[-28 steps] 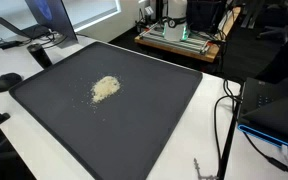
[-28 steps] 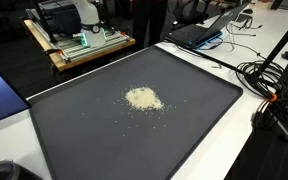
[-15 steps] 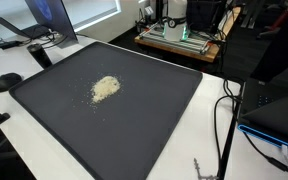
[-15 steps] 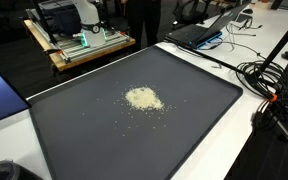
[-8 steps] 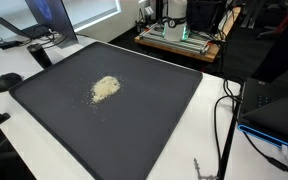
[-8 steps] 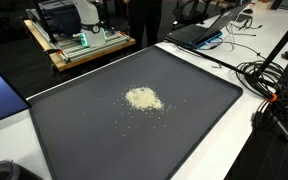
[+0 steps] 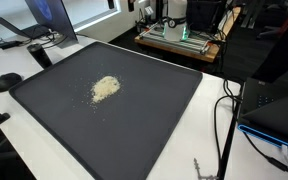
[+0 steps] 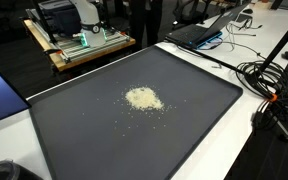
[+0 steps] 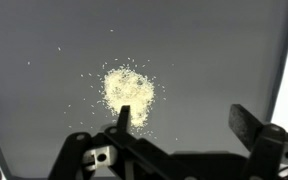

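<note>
A small pile of pale yellow crumbs or grains lies on a large dark grey mat; it shows in both exterior views, in the other one at the mat's middle on the mat. In the wrist view the pile sits above the left finger. My gripper is open and empty, high above the mat, with the pile near its left fingertip. The gripper's fingertips show at the top edge of the first exterior view.
A laptop and a black mouse sit beside the mat. A wooden cart with equipment stands behind the table. Another laptop and black cables lie at the table's edge. Loose grains are scattered around the pile.
</note>
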You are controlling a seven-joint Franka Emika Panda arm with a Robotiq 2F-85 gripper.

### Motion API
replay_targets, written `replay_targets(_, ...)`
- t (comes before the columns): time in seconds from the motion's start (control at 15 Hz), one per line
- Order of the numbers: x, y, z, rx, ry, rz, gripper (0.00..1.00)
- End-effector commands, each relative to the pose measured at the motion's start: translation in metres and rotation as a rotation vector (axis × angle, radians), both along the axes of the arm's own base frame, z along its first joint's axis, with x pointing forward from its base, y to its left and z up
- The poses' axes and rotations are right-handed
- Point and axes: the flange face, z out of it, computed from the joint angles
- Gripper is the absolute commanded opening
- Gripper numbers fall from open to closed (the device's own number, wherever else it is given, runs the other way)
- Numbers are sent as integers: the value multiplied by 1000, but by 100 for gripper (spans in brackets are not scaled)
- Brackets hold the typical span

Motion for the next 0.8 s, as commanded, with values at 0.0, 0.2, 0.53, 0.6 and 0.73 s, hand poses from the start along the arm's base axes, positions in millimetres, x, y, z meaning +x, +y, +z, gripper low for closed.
replay_targets(0.0, 45, 7, -16, -104, 68, -111, 100)
replay_targets(0.2, 64, 16, -46, -102, 79, -169, 100)
replay_targets(0.53, 65, 16, -75, -89, 95, -190, 100)
replay_targets(0.6, 66, 16, -78, -90, 100, -189, 100)
replay_targets(0.73, 65, 16, -75, -89, 94, -189, 100)
